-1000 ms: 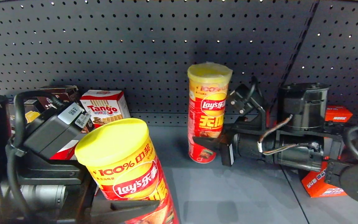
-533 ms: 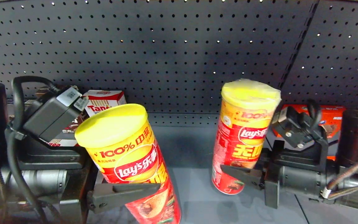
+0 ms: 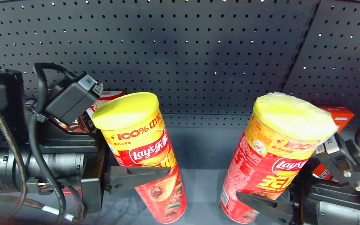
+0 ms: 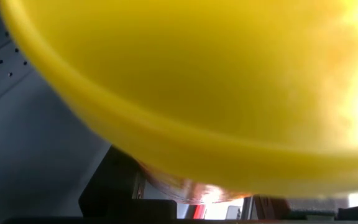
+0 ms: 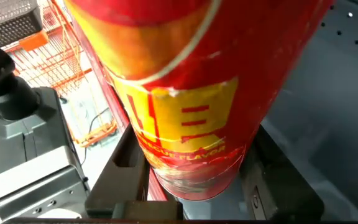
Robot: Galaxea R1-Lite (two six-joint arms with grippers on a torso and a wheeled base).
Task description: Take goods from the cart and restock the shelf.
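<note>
Left can [image 3: 142, 150], tilted, sits clamped in the left gripper [image 3: 158, 179], and right can [image 3: 270, 156], also tilted, sits clamped in the right gripper [image 3: 248, 201], both over the shelf [image 3: 205, 150].

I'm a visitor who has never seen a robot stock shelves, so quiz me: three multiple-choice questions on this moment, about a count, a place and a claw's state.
1. How many tall red-and-yellow chip cans with yellow plastic lids are there? A. One. B. Two. C. Four.
2. Where is the orange cardboard box? A. On the grey shelf, behind the right chip can. B. On a can's lid. C. Hung on the back panel.
3. What is the black left gripper doing? A. Open, empty. B. Shut on a chip can. C. Shut on a box.
1 B: the left chip can and the right one. 2 A: it lies past that can. 3 B: its fingers clamp the left chip can.
</note>
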